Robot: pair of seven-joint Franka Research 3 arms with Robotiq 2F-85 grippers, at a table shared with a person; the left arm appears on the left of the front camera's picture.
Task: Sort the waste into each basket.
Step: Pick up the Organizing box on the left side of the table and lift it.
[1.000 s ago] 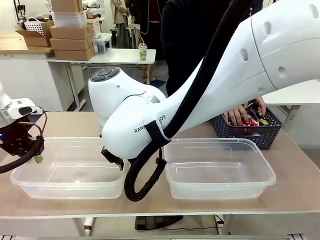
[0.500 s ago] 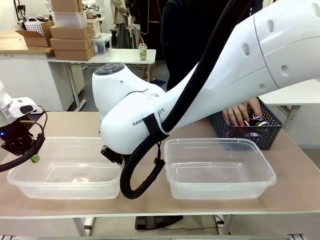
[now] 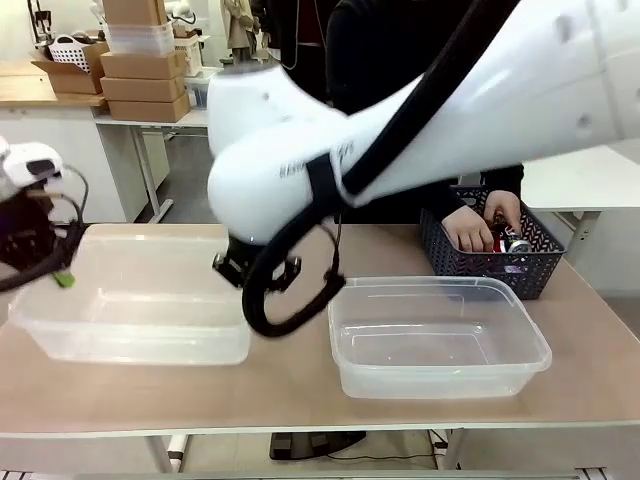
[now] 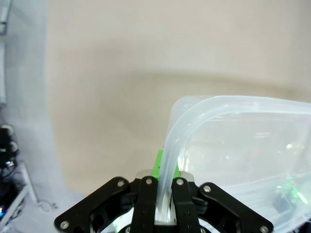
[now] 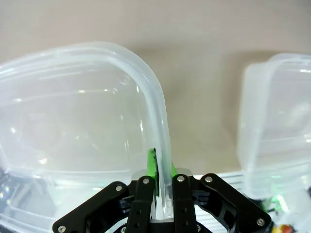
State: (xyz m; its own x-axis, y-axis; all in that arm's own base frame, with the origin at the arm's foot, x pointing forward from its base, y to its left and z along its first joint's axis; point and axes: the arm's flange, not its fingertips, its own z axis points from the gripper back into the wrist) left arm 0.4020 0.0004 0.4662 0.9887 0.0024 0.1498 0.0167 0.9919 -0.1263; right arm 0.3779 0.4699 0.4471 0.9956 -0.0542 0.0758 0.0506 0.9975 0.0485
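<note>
The left tub (image 3: 130, 345), perhaps just off the counter (image 3: 290, 392), lies left of the right tub (image 3: 440, 383), with the lattice basket (image 3: 480, 266) behind the latter.

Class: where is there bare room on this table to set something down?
Free: the table strip along the near edge, before the left tub and right tub; also the patch behind the right tub, beside the dark basket. Crowded: the gap between tubs, crossed by the right arm and its cable; the basket, where a person's hand reaches in.
</note>
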